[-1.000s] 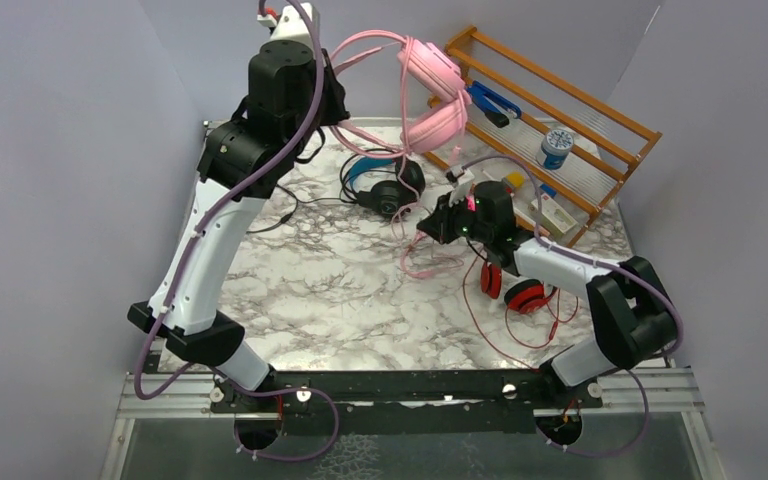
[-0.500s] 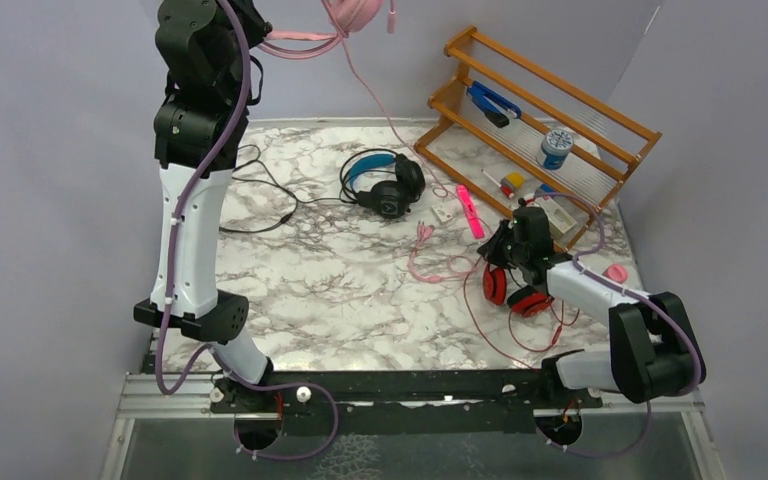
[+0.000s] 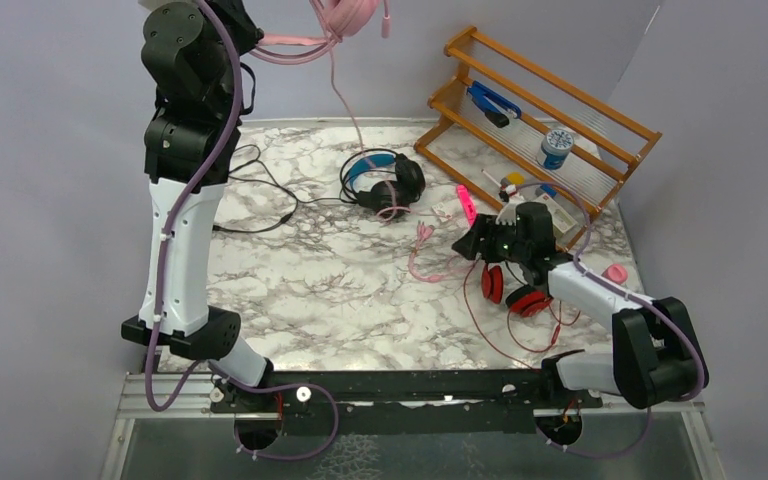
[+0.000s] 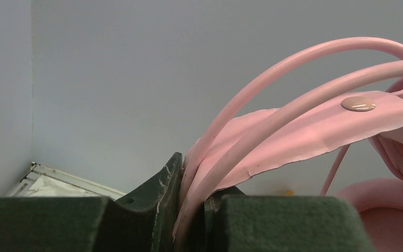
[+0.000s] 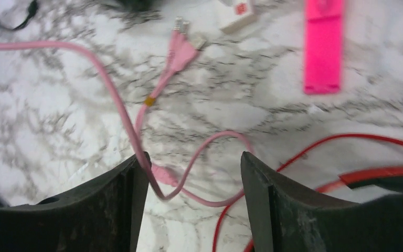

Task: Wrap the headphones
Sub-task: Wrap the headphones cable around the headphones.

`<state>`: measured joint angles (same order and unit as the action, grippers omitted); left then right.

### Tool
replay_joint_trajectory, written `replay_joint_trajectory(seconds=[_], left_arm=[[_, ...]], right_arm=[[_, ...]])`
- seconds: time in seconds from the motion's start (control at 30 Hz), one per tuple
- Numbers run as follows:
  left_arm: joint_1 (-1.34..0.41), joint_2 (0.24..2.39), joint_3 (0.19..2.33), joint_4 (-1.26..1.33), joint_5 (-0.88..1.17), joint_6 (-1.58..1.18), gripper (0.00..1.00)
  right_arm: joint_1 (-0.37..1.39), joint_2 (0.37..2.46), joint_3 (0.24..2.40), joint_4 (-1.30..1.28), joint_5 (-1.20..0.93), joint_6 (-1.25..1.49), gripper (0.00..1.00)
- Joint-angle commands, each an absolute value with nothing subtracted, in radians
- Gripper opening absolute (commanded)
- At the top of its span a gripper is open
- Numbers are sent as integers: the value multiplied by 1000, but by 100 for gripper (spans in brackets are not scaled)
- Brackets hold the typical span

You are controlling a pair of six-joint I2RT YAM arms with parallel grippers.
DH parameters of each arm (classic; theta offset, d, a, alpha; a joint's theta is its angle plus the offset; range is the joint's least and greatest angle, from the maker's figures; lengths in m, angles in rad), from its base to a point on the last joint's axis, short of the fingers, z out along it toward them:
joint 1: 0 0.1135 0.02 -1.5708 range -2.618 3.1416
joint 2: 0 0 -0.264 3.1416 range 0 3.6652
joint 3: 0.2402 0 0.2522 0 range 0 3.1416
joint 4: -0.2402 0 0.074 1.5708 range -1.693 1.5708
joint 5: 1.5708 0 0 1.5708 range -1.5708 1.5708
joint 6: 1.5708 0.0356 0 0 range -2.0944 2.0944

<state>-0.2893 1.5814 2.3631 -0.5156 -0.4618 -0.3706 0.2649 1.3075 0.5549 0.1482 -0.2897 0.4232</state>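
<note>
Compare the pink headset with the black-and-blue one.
The pink headset hangs aloft, its band clamped in the left gripper; the black-and-blue headset lies on the table, ungripped. The pink headset is one colour; the black-and-blue headset has black cups under a blue band. The pink one is partly wrapped in its cord; the other is not wrapped.

We read this as robotics lab bench, not home or shop. Two white-and-black arms, left arm (image 3: 185,240) and right arm (image 3: 600,290), bolted to black mounting bar (image 3: 410,392) on aluminium rail (image 3: 160,408) at near table edge. Plain grey panels (image 3: 50,200) box in marble-print tabletop (image 3: 320,290) on three sides. Purple cable loom (image 3: 164,270) tied along left arm. Wooden rack (image 3: 560,105) at far right holds small odds, perhaps stationery; too small for us to name. Black-and-blue headset (image 3: 385,185) and red headset (image 3: 520,295) lie loose on tabletop, cables trailing.
</note>
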Motion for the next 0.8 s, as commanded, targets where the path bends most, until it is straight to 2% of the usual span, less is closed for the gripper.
replay_joint_trajectory(seconds=[0.0, 0.03, 0.1, 0.17, 0.23, 0.4, 0.57, 0.77], left_arm=[[-286, 1537, 2327, -434, -369, -481, 0], [-285, 1547, 2333, -448, -355, -486, 0], [-285, 1570, 2364, -488, -324, -500, 0], [-286, 1573, 2363, -505, -301, -518, 0], [-285, 1561, 2343, -506, -283, -530, 0], [-285, 1538, 2306, -517, -252, -555, 0], [-285, 1537, 2305, -533, -203, -590, 0], [-285, 1542, 2306, -545, -154, -610, 0]], right_arm=[[294, 1265, 643, 267, -564, 308, 72], [307, 1268, 667, 298, -605, 305, 76], [343, 1279, 710, 382, -679, 300, 92], [383, 1312, 772, 439, -758, 289, 96], [429, 1352, 831, 487, -835, 287, 96], [540, 1433, 921, 615, -842, 333, 96], [547, 1540, 990, 672, -751, 367, 96], [557, 1645, 1043, 737, -791, 398, 95]])
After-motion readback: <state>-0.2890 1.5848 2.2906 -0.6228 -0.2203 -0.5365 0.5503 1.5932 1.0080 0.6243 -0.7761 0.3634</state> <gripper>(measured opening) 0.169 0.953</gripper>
